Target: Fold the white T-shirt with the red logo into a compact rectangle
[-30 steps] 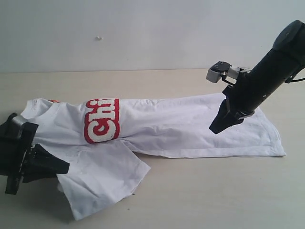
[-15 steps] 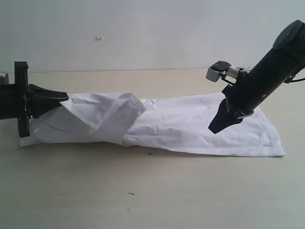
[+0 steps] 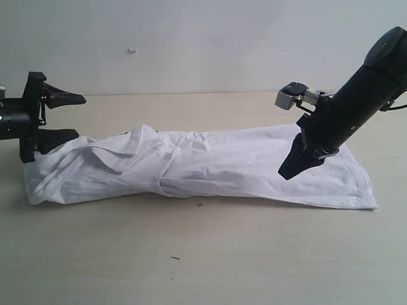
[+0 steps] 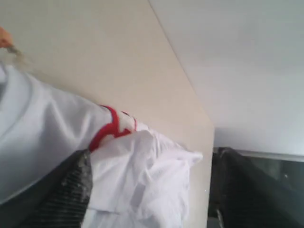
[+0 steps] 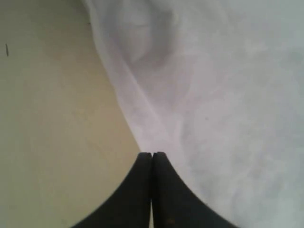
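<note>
The left gripper has just let go. A second ago it was low at 8 o'clock, pinching the near flap of the T-shirt, which spread out toward 7 o'clock with the logo face up. Half a second ago it had carried that flap up and over the shirt's body. Now its jaws are spread and it hangs at 9 o'clock, with the lower finger just above the shirt's left end and nothing held between them. The flap has dropped onto the body.

The logo is now almost buried. Only a small red curl peeks out from under the bunched cloth in the left wrist view, and the exterior view shows barely a speck of red.

The right gripper has not moved. Its jaws are pressed together and its tip is above the fabric at 3 o'clock, near the shirt's edge. It is hovering over that end, not pinning it.

The shirt now lies on the counter as a long narrow band running from 9 to 3 o'clock, so the lengthwise fold looks done. The left third is lumpy and creased rather than flat. To reach a compact rectangle, the band probably still needs smoothing and its ends folded across.
</note>
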Motion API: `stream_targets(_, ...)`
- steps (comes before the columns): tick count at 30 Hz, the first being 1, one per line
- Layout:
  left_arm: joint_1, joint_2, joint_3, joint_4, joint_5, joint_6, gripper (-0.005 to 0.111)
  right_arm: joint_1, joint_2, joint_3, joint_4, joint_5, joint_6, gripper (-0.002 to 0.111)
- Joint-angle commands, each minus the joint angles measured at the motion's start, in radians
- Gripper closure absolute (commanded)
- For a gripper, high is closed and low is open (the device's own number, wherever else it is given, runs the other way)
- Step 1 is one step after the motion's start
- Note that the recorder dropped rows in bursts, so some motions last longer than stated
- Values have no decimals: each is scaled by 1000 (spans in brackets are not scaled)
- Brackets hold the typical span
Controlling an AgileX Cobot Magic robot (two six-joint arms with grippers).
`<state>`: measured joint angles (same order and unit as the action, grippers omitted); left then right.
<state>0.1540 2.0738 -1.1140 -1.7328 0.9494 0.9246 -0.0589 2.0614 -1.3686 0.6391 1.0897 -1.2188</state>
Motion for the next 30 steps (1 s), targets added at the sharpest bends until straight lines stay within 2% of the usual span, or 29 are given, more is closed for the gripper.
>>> stream_targets(1,19,-5,-17,129,171,-11,68,1,-3,-5,5,6,-9,108)
stream_targets(4,22,-5,-17,346,184,-74,106,1,-3,-5,5,6,-9,108)
stream_targets(8,9,-5,-17,600,176,-176,107,1,-3,-5,5,6,-9,108)
stream_targets(11,-11,-5,-12,686,134,-224,107,1,-3,-5,5,2,-9,108)
stream_targets(16,-87,-5,3,669,-66,-257,107,1,-3,-5,9,0,-9,108)
stream_targets(20,-167,-5,-14,588,-132,-223,107,1,-3,-5,8,-4,-9,108)
stream_targets(26,-187,-4,-40,559,-262,-262,107,1,-3,-5,8,-4,-9,108)
stream_targets(30,-187,-4,-40,418,-325,-211,107,1,-3,-5,13,-4,-9,108)
